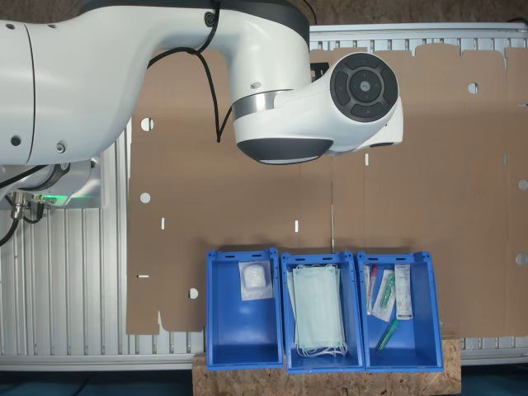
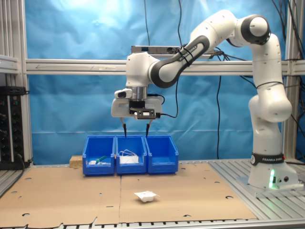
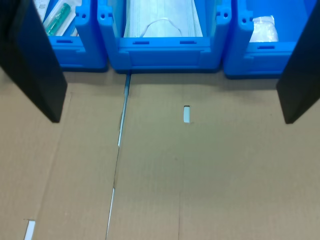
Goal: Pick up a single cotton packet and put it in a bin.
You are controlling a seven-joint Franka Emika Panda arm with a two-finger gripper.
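A small white cotton packet (image 2: 146, 196) lies loose on the brown cardboard, toward the table's front in the second exterior view. The bin (image 1: 245, 330) (image 2: 162, 160) (image 3: 260, 52) with another cotton packet (image 1: 254, 280) (image 3: 264, 29) inside is the end one of three blue bins in a row. My gripper (image 2: 136, 134) (image 3: 170, 117) hangs open and empty above the cardboard, just in front of the middle bin. It is well above the loose packet and farther back. Its dark fingers (image 3: 35, 70) frame the wrist view.
The middle bin (image 1: 322, 363) (image 2: 131, 162) holds pale green masks. The other end bin (image 1: 398, 359) (image 2: 99, 164) holds long narrow packets and a green item. The cardboard sheet (image 1: 429, 165) has slots and holes. The arm's base (image 2: 269, 171) stands at the second exterior view's right.
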